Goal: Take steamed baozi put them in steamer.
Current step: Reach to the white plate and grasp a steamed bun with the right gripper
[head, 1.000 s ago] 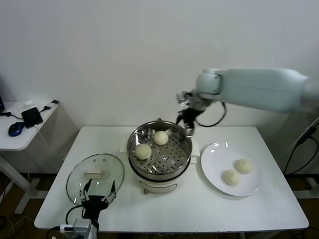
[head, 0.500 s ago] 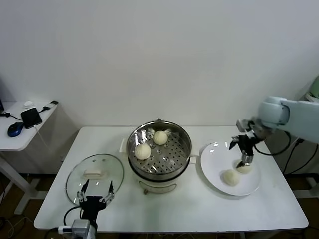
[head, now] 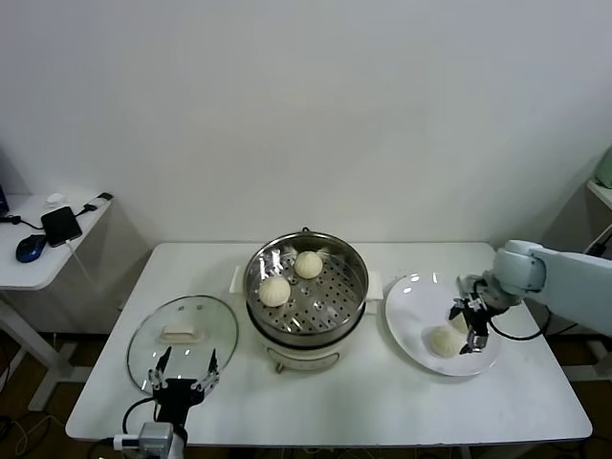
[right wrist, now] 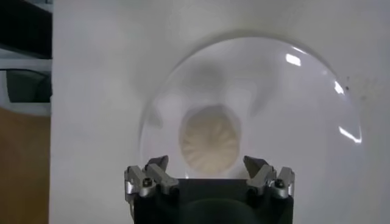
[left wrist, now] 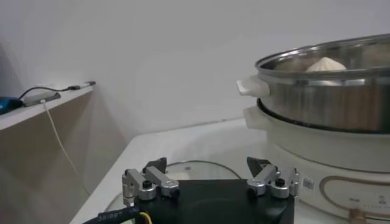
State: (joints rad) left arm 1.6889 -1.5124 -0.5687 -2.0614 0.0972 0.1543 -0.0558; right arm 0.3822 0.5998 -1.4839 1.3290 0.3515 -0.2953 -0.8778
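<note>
- Right gripper [right wrist: 208, 173] hovers, fingers apart, over a plate [right wrist: 304, 109] baozi [right wrist: 209, 141]; pleats visible only in right wrist view
- Left gripper [head: 181, 374] open above white table [head: 382, 402]; steamer [head: 307, 285] holds two

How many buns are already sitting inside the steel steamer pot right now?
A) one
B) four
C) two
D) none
C: two buns lie on the perforated tray of the steamer; the others are on the white plate, under the right gripper.
</note>
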